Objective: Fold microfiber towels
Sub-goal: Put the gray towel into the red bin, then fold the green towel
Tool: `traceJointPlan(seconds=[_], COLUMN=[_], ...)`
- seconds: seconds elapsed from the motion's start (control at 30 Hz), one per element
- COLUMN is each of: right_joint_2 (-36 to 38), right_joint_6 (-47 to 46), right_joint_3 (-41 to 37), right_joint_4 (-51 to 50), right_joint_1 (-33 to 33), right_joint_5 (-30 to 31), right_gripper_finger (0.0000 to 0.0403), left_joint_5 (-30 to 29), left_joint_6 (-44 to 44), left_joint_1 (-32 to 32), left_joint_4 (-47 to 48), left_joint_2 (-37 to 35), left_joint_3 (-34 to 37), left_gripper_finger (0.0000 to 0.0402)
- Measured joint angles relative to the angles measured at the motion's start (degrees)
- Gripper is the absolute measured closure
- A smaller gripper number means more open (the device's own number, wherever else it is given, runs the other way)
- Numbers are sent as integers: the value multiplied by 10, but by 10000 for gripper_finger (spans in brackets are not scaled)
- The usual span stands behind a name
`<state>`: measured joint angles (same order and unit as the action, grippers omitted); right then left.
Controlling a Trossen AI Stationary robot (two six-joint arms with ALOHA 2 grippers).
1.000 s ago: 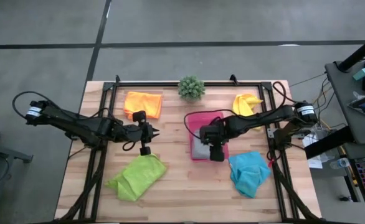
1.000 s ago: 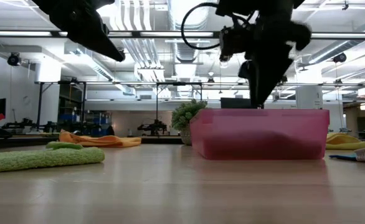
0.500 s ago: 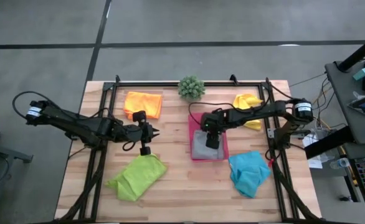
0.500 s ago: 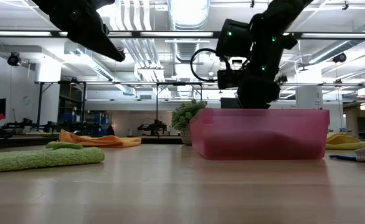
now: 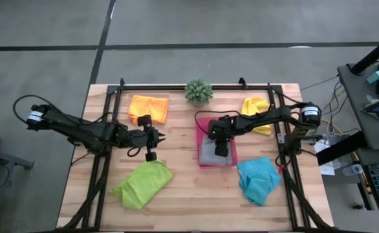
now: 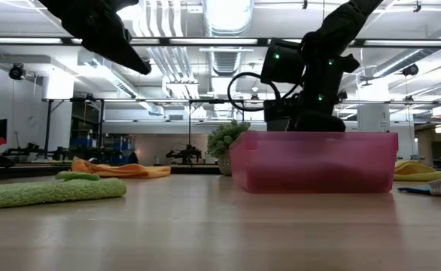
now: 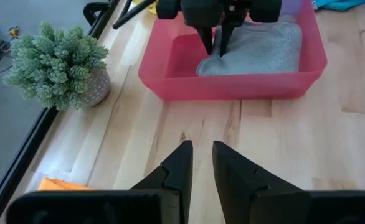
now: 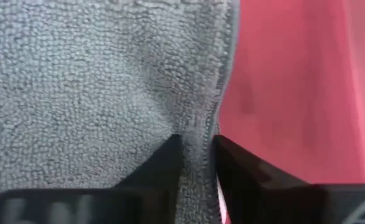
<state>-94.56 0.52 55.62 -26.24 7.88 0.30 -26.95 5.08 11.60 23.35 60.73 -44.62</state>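
Note:
A grey towel (image 5: pixel 208 155) lies in the pink tray (image 5: pixel 201 126) at mid table. My right gripper (image 5: pixel 220 146) reaches down into the tray and is shut on the towel's edge (image 8: pixel 199 155); the tray wall (image 6: pixel 314 162) hides its fingertips in the low view. My left gripper (image 5: pixel 157 137) hovers above bare wood left of the tray, its fingers (image 7: pixel 181 163) a narrow gap apart with nothing between them. The orange towel (image 5: pixel 149 107), lime green towel (image 5: pixel 142 184), yellow towel (image 5: pixel 257 107) and turquoise towel (image 5: pixel 257 179) lie loose on the table. My right gripper pinches the grey towel's hemmed edge (image 8: pixel 202 134) between its two fingers, beside bare tray floor (image 8: pixel 282 87). The fingers slant steeply down from the table's right side. A small ridge of cloth stands between them; the rest of the towel (image 7: pixel 257 50) lies flat in the tray.
A small potted plant (image 5: pixel 198 90) stands at the far edge, just beyond the tray. A black frame rail (image 5: pixel 176 86) runs around the tabletop. Bare wood (image 5: pixel 189 194) lies between the lime green and turquoise towels.
My right gripper has moved from the tray's near end toward the far edge and sunk down into the tray onto the grey towel. The towel lies where it was.

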Motion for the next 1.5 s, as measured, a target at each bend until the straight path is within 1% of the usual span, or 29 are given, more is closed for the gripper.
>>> traceJointPlan(seconds=[0.1, 0.17, 0.5, 0.6, 0.8, 0.9, 1.03, 1.23, 1.33, 1.5], right_joint_2=[-1, 1, 5, 6, 6, 6, 6, 7, 11, 22], right_joint_6=[21, 36, 104, 108, 99, 88, 56, 37, 21, -7], right_joint_3=[10, 19, 86, 100, 107, 107, 107, 106, 106, 106], right_joint_4=[-3, -5, -27, -34, -45, -51, -51, -53, -55, -74], right_joint_1=[0, 0, 7, 12, 12, 12, 12, 12, 12, 11], right_joint_5=[2, 4, 75, 74, 74, 87, 88, 88, 88, 88], right_gripper_finger=[374, 387, 393, 394, 394, 393, 379, 327, 304, 281], left_joint_5=[-5, -5, -12, -21, -21, -21, -19, 18, 25, 29], left_joint_6=[0, 0, 0, 0, 1, 5, 20, 51, 78, 112], left_joint_1=[0, 0, 0, 0, 0, 0, 0, 0, 0, 1], left_joint_4=[0, 0, 0, 0, 0, 0, 1, 21, 35, 34], left_joint_2=[0, 0, 0, 0, 0, 0, 0, 0, 0, 12], left_joint_3=[0, 0, 0, 0, 0, 0, 0, 0, 1, 14], left_gripper_finger=[353, 353, 353, 353, 353, 353, 353, 353, 353, 353])
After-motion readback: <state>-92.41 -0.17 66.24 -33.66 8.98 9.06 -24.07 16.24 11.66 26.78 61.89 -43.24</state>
